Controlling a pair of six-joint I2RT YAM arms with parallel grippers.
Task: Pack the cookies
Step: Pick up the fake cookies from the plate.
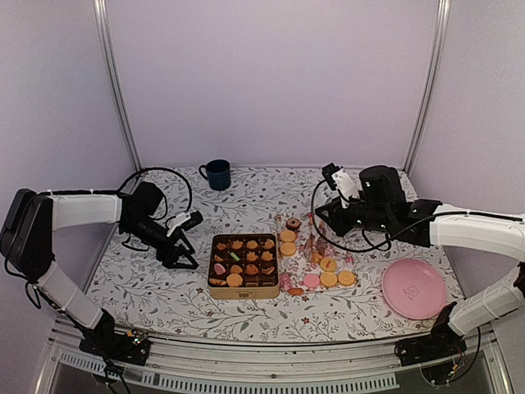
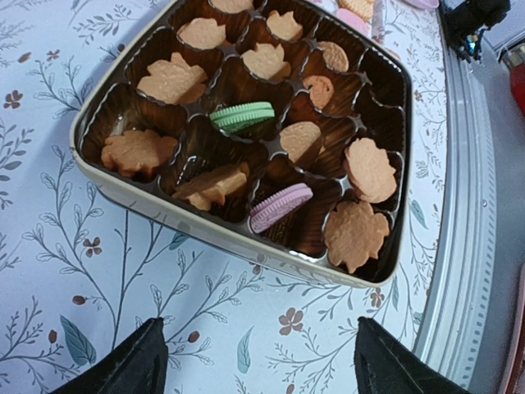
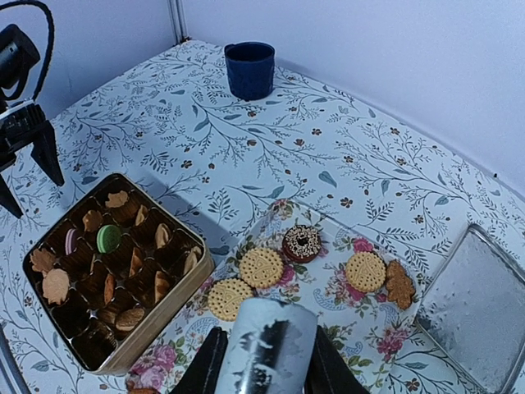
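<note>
A gold tin (image 1: 243,287) with brown compartments holds golden cookies (image 2: 172,80), a green one (image 2: 242,116) and a pink one (image 2: 280,206). More cookies (image 1: 328,264) lie loose on a floral tray (image 1: 305,246) right of the tin: round golden ones (image 3: 261,267), a chocolate ring (image 3: 302,243) and a brown flower shape (image 3: 399,284). My left gripper (image 1: 187,256) hangs open just left of the tin, holding nothing (image 2: 261,361). My right gripper (image 1: 321,215) is above the tray's far side, shut on a pale silvery object (image 3: 271,345) that I cannot identify.
A dark blue mug (image 1: 217,174) stands at the back. A pink plate (image 1: 414,287) lies at the front right. A flat silvery tray (image 3: 476,304) sits right of the floral tray. White walls close in the back and both sides.
</note>
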